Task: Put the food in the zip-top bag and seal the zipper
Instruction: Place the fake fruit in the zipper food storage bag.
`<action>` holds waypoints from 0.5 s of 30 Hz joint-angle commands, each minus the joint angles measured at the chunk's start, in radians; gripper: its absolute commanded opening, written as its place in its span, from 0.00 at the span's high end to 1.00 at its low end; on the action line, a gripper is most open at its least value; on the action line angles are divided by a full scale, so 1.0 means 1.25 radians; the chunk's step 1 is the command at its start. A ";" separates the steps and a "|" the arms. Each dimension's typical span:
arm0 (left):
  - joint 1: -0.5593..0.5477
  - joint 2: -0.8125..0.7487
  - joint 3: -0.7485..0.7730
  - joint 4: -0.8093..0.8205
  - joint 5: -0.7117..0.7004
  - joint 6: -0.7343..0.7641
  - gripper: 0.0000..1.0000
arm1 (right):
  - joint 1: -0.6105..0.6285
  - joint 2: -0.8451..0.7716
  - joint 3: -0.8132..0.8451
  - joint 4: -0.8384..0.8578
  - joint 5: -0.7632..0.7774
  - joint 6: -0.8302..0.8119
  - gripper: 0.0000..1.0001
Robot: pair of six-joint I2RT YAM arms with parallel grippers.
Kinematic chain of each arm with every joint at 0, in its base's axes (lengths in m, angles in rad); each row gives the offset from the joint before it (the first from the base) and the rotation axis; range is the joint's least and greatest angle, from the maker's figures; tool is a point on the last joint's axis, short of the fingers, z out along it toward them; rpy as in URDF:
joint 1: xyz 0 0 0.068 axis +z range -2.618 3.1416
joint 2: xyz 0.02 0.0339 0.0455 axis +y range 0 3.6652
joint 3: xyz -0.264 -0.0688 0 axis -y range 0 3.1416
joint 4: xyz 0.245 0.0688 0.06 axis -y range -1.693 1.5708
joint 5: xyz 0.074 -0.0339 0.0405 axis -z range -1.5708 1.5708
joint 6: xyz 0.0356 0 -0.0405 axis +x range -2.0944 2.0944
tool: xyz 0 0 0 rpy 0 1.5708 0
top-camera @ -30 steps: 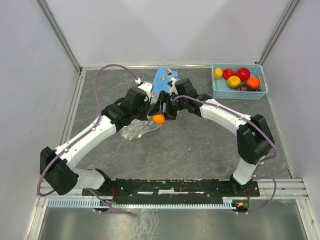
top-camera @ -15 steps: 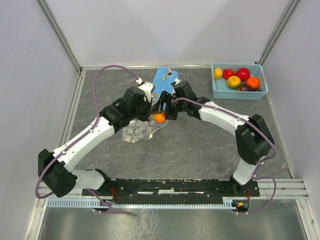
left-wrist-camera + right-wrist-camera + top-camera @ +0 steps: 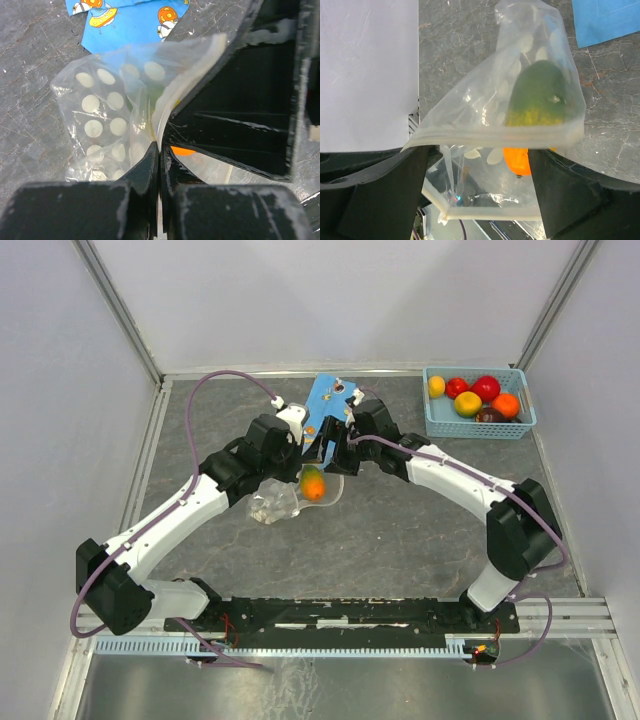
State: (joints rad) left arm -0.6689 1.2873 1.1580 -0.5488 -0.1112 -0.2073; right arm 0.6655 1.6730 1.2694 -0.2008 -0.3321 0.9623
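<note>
Left claw [image 3: 159, 150] pinches the mouth edge of the zip-top bag [image 3: 105, 100], sagging on the bench [image 3: 400, 530] toward the near edge with an orange-and-green fruit [image 3: 313, 483] inside, and the right claw [image 3: 476, 175] hangs wide and empty over the mouth. Danger: that one-sided pinch could let the floppy mouth fold shut or spill the fruit, and the wide claw could snag plastic on its way to the rest of the food [image 3: 485, 390] in the far right corner.

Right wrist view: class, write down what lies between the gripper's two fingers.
In the right wrist view, the zip-top bag lies between the fingers of the open right gripper, with a green-and-orange fruit showing through its plastic.
</note>
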 commanded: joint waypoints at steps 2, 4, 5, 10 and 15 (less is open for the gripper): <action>0.001 -0.023 0.005 0.028 -0.034 -0.011 0.97 | 0.004 -0.065 0.023 -0.053 0.014 -0.085 0.13; 0.001 -0.022 0.006 0.025 -0.043 -0.012 0.97 | 0.004 -0.082 0.025 -0.087 0.029 -0.119 0.14; 0.001 -0.021 0.007 0.023 -0.047 -0.013 0.97 | 0.005 -0.090 0.027 -0.105 0.035 -0.136 0.15; 0.002 -0.022 0.008 0.022 -0.054 -0.014 0.97 | 0.005 -0.149 0.018 -0.195 0.093 -0.212 0.22; 0.001 -0.023 0.008 0.021 -0.051 -0.016 0.97 | 0.006 -0.182 -0.037 -0.224 0.168 -0.230 0.29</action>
State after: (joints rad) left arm -0.6689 1.2873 1.1576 -0.5510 -0.1570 -0.2077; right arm 0.6678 1.4998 1.2613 -0.4370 -0.2173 0.7319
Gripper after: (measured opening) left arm 0.043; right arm 0.735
